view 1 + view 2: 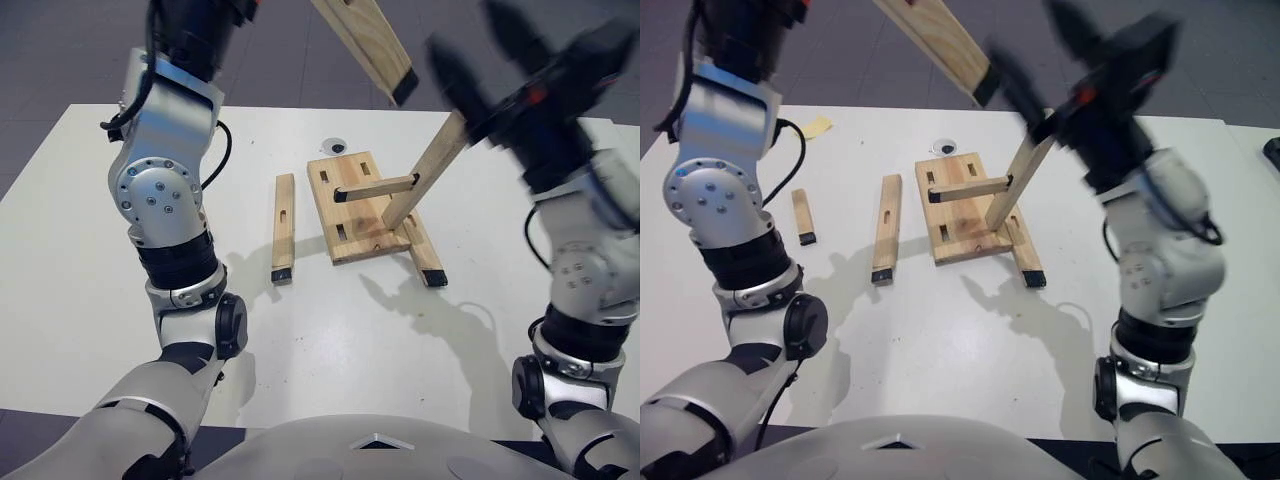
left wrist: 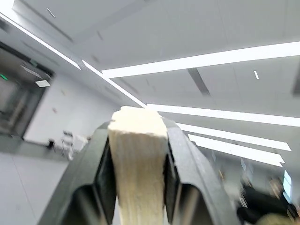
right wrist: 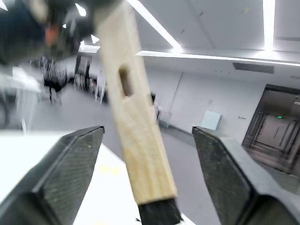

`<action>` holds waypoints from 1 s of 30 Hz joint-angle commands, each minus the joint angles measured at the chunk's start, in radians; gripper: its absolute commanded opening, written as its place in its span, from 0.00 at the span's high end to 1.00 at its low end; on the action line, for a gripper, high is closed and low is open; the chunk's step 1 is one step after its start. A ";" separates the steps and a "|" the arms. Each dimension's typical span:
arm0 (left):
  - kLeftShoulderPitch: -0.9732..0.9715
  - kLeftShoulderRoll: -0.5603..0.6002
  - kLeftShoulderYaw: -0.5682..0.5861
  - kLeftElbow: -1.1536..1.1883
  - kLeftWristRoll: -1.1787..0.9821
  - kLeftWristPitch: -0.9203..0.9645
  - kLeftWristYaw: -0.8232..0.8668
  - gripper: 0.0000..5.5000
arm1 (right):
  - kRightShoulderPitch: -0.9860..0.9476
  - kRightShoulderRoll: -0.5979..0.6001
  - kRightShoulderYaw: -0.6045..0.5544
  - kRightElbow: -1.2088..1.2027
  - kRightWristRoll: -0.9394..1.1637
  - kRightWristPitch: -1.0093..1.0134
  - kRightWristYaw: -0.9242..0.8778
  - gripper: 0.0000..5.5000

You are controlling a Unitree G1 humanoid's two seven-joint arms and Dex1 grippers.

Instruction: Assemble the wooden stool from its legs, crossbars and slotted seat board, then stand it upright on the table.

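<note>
With left tool [image 2: 138,129] clamped on the raised leg [image 1: 365,40] and right tool [image 3: 147,133] spread wide beside its black-tipped end, lower gently toward a free slot in the seat board [image 1: 350,215] lying flat on the surface [image 1: 380,330], steering clear of the tilted leg [image 1: 425,170] standing there.

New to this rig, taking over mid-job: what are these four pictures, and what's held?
This is a humanoid robot with two arms, each ending in a two-finger gripper. Two pictures look down from its head; two come from its wrists. On the table lies the seat board, one leg standing slanted in it with a crossbar plugged in, a second leg alongside, plus a loose leg and a short bar farther left. The left gripper is shut on a raised leg; the right gripper is open near it.
</note>
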 commanded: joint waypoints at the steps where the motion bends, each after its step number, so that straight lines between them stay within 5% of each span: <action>1: 0.027 0.033 0.155 -0.011 0.041 -0.122 0.118 0.81 | -0.113 -0.035 -0.247 0.263 -0.049 0.043 -0.339 0.20; 3: 0.106 0.077 0.180 -0.034 0.083 -0.104 0.152 0.81 | -0.037 -0.141 -0.112 0.370 -0.333 0.000 -0.404 0.16; 6: 0.276 0.121 0.126 -0.109 0.181 -0.042 0.162 0.81 | 0.085 -0.166 0.026 0.390 -0.480 -0.059 -0.362 0.07; 14: 0.632 -0.012 0.025 -0.367 0.201 0.057 0.339 0.81 | 0.207 -0.025 0.138 0.475 -0.563 -0.154 -0.348 0.02; 30: 0.727 -0.102 -0.136 -0.494 0.214 0.094 0.419 0.81 | 0.247 0.124 0.294 0.267 -0.619 -0.054 -0.304 0.02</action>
